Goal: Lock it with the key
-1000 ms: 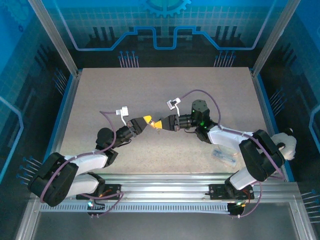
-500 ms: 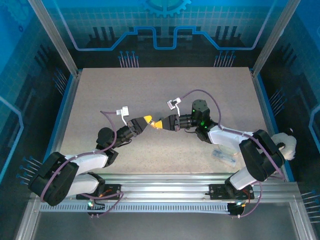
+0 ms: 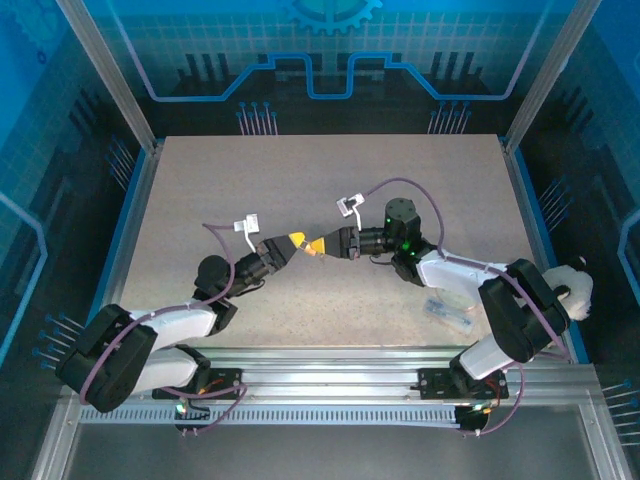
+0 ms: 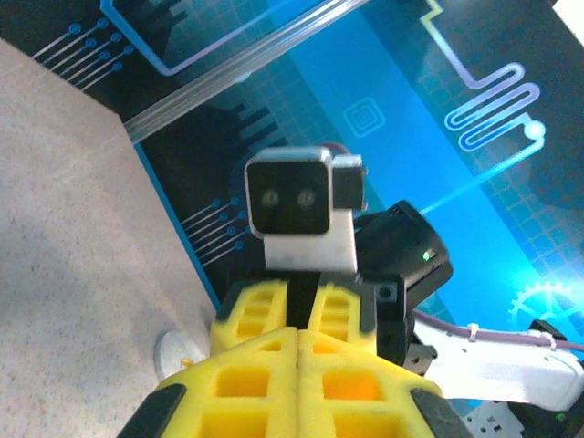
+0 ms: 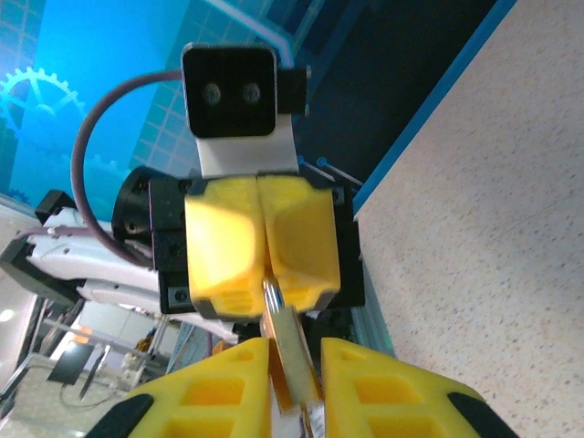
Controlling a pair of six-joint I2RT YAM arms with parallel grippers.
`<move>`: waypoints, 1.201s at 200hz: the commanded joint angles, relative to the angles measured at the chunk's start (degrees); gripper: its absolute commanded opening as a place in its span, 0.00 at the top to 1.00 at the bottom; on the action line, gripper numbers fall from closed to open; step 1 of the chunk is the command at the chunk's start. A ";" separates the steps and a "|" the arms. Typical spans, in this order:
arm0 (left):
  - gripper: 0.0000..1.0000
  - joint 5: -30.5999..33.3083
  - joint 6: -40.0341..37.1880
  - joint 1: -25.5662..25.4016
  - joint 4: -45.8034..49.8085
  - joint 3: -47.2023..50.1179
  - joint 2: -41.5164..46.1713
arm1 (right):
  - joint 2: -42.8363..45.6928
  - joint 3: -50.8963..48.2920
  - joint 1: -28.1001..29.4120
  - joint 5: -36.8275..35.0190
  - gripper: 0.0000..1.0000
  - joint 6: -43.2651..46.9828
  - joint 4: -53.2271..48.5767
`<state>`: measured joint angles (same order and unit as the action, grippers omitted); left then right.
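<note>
The left pincer (image 4: 299,347) was pressed together, and the lock's shackle was held at its tips. The key (image 5: 290,347) stood between the fingers of the right pincer (image 5: 297,367), at the end of the lock away from the left pincer; whether it was clamped I could not tell. The key seemed presented, the locking turn unproven.

Speckled beige tabletop (image 3: 330,180), blue circuit-patterned walls (image 3: 420,40), possibly backlit

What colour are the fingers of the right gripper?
Yellow. The fingers show best in the right wrist view.
</note>
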<state>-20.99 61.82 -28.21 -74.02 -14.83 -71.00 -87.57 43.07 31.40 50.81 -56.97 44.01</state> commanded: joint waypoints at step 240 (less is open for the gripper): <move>1.00 -2.02 8.22 2.02 4.50 -15.24 -18.67 | 38.15 -16.08 -8.18 -52.41 0.00 23.09 -26.87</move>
<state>-21.10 67.75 -26.65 -65.49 -26.06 -87.18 -53.87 31.79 23.90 7.29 -36.23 12.73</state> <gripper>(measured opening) 0.037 0.998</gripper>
